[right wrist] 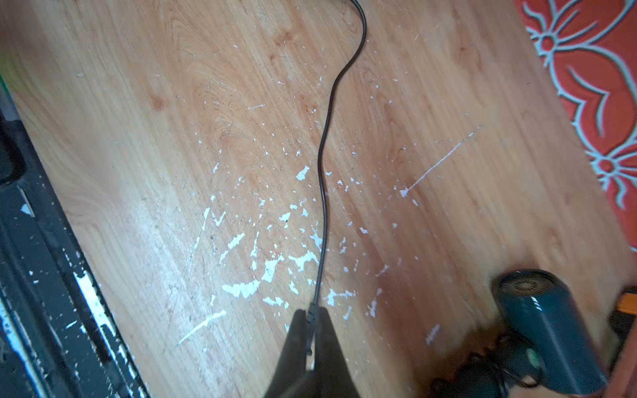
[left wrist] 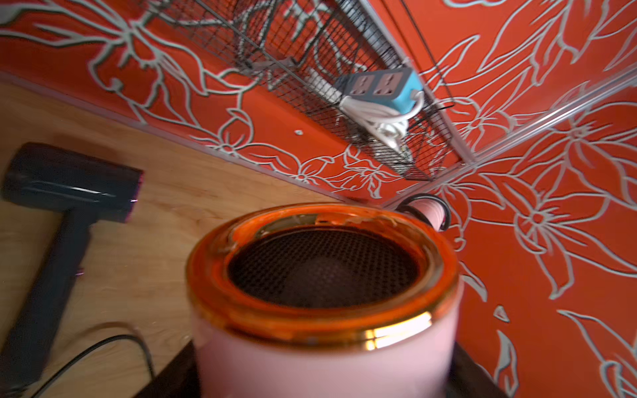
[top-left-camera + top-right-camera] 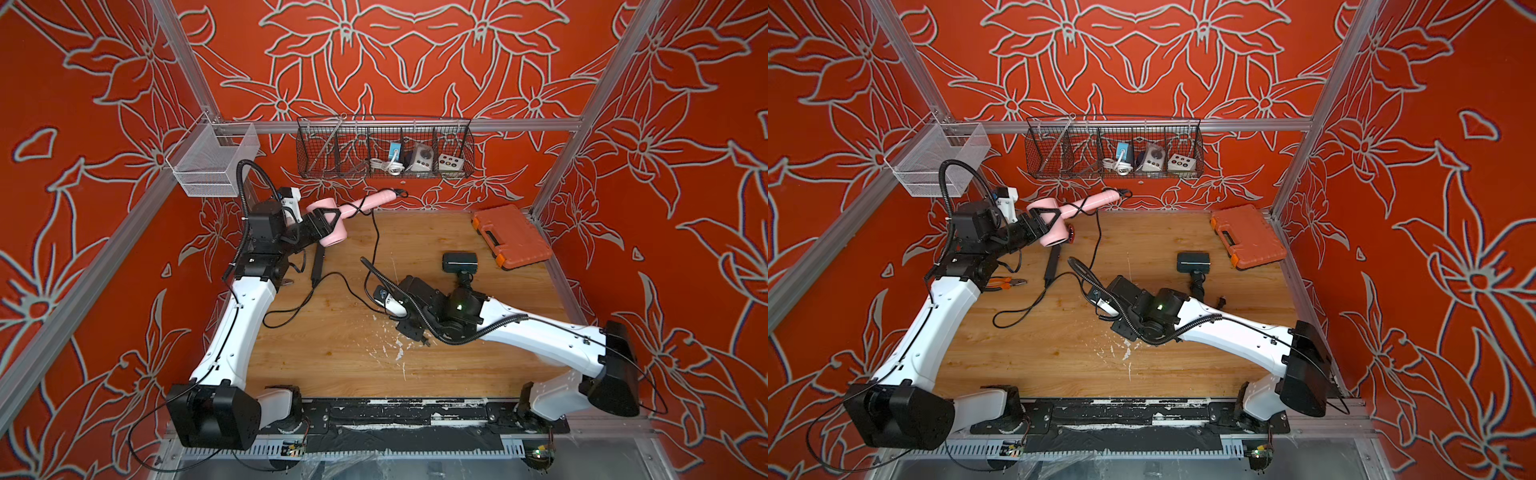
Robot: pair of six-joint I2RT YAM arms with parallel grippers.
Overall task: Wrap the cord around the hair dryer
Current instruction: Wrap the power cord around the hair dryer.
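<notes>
L tool [image 3: 326,222] is grasping the pink cylindrical plastic hair dryer [image 3: 365,203] by its barrel, holding it off the wooden counter [image 3: 457,365] at approx 11 o'clock, handle pointing twd 2 o'clock. The thin black cord [image 1: 325,144] is hanging from the handle end and trailing twd counter centre. R tool [image 1: 312,317] is pinching it there, jaws clenched tight.

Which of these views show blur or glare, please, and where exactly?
Left wrist: the pink hair dryer looms close and soft, with glare on its gold rim; the dark hair dryer is smeared. Right wrist: the cord is crisp, the edges blurred. Both top views: sharp.
</notes>
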